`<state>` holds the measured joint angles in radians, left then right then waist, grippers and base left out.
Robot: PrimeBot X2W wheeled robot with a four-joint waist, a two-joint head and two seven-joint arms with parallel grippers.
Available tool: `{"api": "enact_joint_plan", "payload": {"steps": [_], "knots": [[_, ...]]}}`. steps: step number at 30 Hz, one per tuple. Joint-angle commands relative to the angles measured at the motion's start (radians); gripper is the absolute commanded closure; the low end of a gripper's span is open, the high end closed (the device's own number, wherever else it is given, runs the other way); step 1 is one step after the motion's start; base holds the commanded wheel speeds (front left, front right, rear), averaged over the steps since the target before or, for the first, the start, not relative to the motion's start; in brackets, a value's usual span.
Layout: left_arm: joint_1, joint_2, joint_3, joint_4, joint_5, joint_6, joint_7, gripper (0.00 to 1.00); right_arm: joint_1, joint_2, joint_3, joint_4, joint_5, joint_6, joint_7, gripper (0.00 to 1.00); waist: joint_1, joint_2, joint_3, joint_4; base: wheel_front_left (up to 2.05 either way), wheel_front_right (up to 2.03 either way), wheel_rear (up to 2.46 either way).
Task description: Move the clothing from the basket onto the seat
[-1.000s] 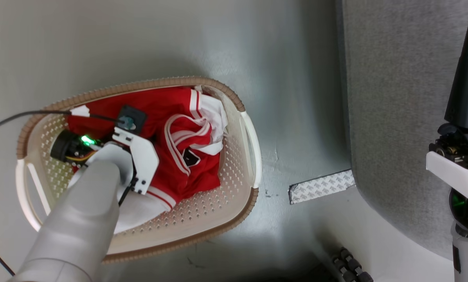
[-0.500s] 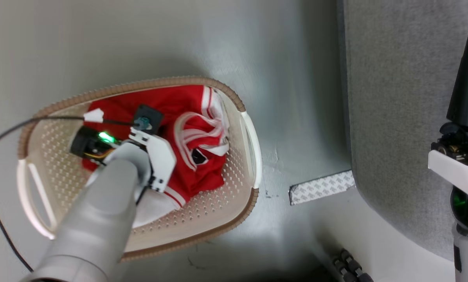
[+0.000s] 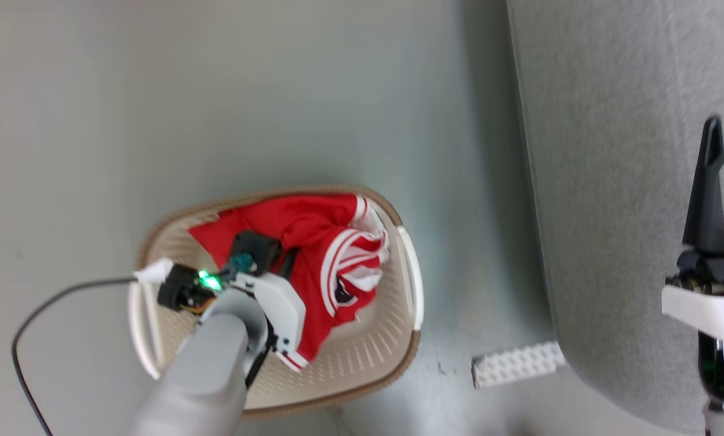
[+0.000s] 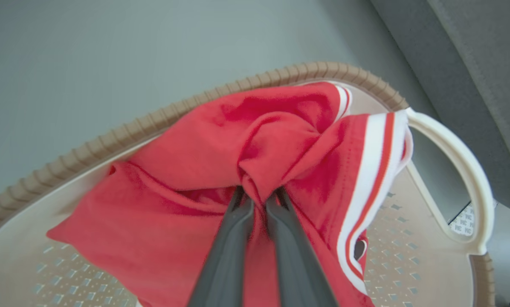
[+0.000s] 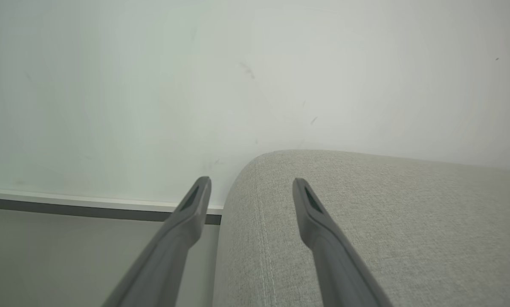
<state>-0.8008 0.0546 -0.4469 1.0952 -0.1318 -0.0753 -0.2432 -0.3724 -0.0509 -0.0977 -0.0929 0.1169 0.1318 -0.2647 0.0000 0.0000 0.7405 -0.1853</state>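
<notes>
The left gripper [image 4: 260, 195] is pinched nearly closed on a fold of the clothing [image 4: 289, 140], which hangs bunched over the basket [image 3: 398, 363]. I'd lift straight until the hem clears the rim, then swing toward three o'clock onto the seat [image 3: 628, 181]. The right gripper [image 5: 250, 187] hangs spread wide, empty.

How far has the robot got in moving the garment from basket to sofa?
Done: the left tool is shut on a fold of the garment. In hand: the lift, with the garment bunched up over the basket. Left: carrying it to the sofa, where the open right tool hovers, and letting go.
</notes>
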Motion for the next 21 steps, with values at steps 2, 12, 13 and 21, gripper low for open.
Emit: {"api": "enact_joint_plan", "payload": {"steps": [2, 12, 13, 21], "knots": [[0.043, 0.000, -0.003, -0.030, -0.021, 0.004, -0.015, 1.00, 0.037, 0.000, -0.015, 0.018, -0.009, -0.002, 0.001, 0.00, 0.0000, 0.0000, -0.127, 0.061, 0.00, 0.00, 0.00], [0.213, -0.002, -0.032, -0.166, -0.108, 0.035, -0.024, 1.00, 0.158, -0.003, -0.031, 0.075, -0.012, -0.002, 0.000, 0.00, 0.0000, 0.0000, -0.327, 0.103, 0.00, 0.00, 0.00], [0.229, -0.002, -0.033, -0.177, -0.110, 0.041, -0.022, 1.00, 0.170, -0.004, -0.032, 0.080, -0.012, -0.002, 0.001, 0.00, 0.0000, 0.0000, -0.346, 0.104, 0.00, 0.00, 0.00], [0.343, -0.001, -0.028, -0.245, -0.138, 0.066, -0.022, 1.00, 0.260, -0.003, -0.031, 0.115, -0.009, -0.002, 0.000, 0.00, 0.0000, 0.0000, -0.454, 0.117, 0.00, 0.00, 0.00]]}}
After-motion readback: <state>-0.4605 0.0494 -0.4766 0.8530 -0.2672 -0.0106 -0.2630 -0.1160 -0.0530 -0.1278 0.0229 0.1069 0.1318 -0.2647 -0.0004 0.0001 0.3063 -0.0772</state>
